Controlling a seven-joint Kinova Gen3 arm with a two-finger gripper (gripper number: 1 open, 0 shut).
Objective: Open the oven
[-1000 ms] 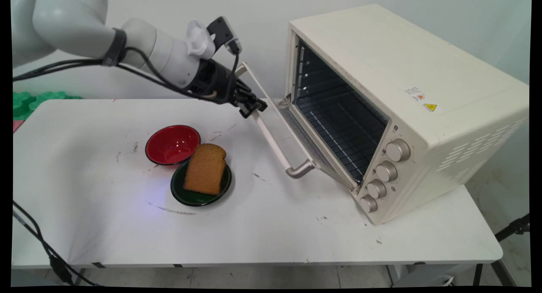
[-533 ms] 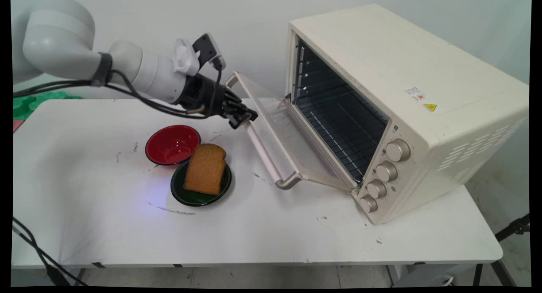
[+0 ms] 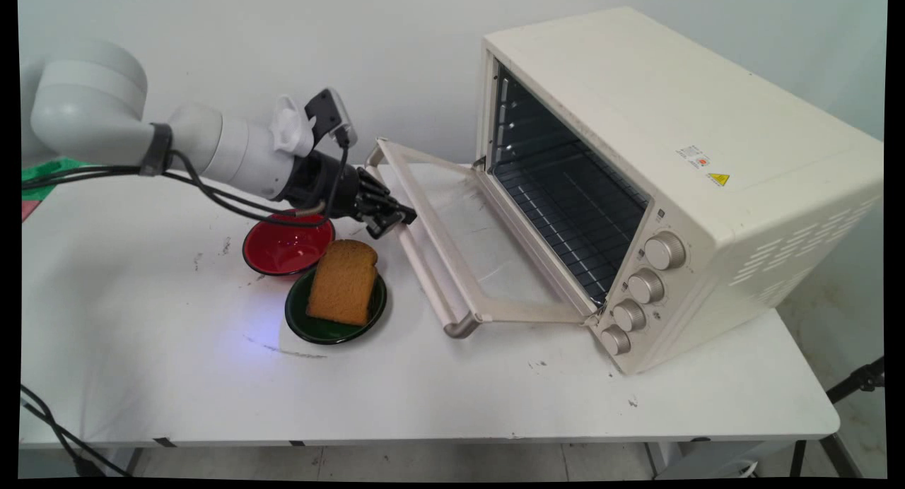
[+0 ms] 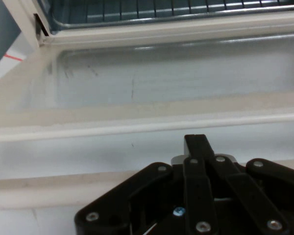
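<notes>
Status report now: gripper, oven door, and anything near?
Gripper shut on door handle. Oven door wide open, near flat. Red bowl and bread on green plate close beside gripper.

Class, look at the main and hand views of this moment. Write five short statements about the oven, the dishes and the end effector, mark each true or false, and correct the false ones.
1. The toaster oven has its door open. True.
2. The slice of bread lies in the red bowl. False: it rests on the green plate.
3. The end effector is at the door's handle bar. True.
4. The red bowl sits to the right of the oven. False: it sits to its left in the main view.
5. A tray of food is inside the oven. False: only its wire rack shows.
</notes>
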